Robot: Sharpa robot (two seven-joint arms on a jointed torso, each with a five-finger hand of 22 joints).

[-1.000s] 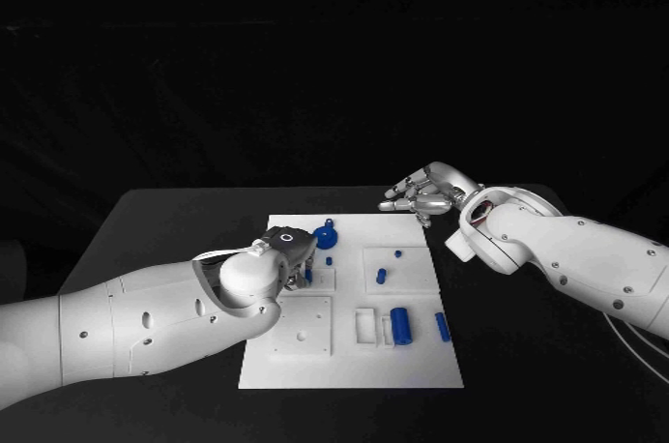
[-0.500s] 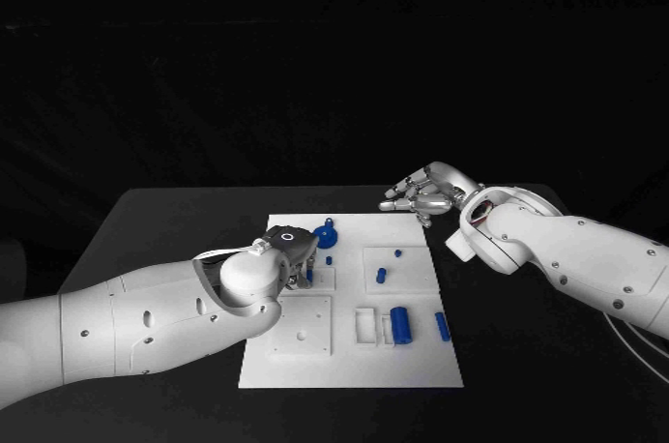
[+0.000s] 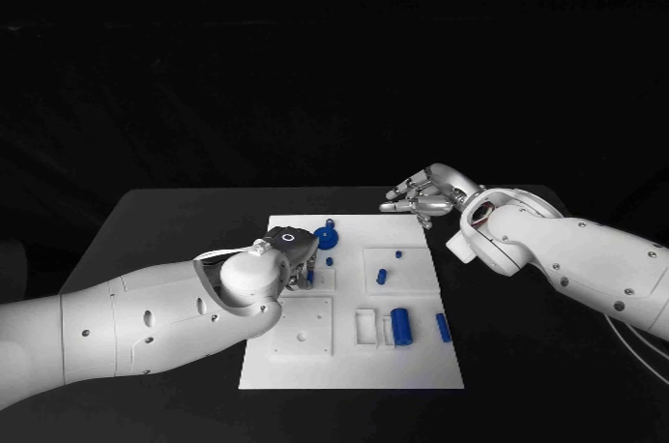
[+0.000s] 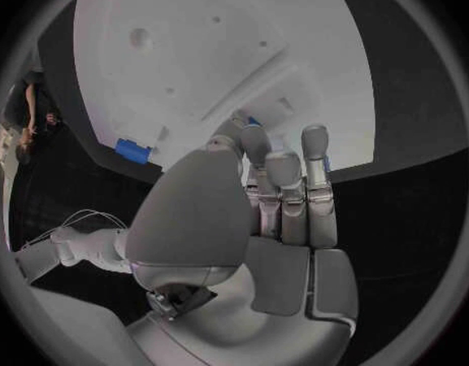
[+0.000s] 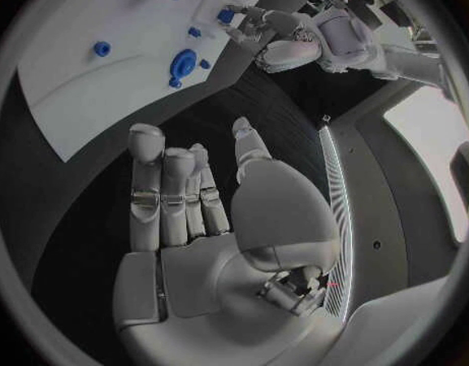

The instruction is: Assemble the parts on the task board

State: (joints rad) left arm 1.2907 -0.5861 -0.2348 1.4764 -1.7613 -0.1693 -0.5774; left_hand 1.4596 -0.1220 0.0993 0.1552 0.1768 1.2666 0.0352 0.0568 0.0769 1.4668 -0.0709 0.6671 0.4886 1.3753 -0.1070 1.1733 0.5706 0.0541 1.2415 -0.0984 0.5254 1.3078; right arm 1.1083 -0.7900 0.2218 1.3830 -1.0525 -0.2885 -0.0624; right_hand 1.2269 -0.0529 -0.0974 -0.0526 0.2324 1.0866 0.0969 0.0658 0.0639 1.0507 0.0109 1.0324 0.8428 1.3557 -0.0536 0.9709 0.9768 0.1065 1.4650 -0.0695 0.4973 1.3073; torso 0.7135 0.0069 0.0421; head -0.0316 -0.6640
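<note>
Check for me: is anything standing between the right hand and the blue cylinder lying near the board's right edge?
Nothing visible blocks it. The right hand hovers open at the far right corner of the task board; the blue cylinder lies nearer the robot. Between them are only low parts, like the small blue peg.

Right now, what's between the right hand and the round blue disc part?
Bare white task board and black table; nothing between right hand and round blue disc part, per head view.
</note>
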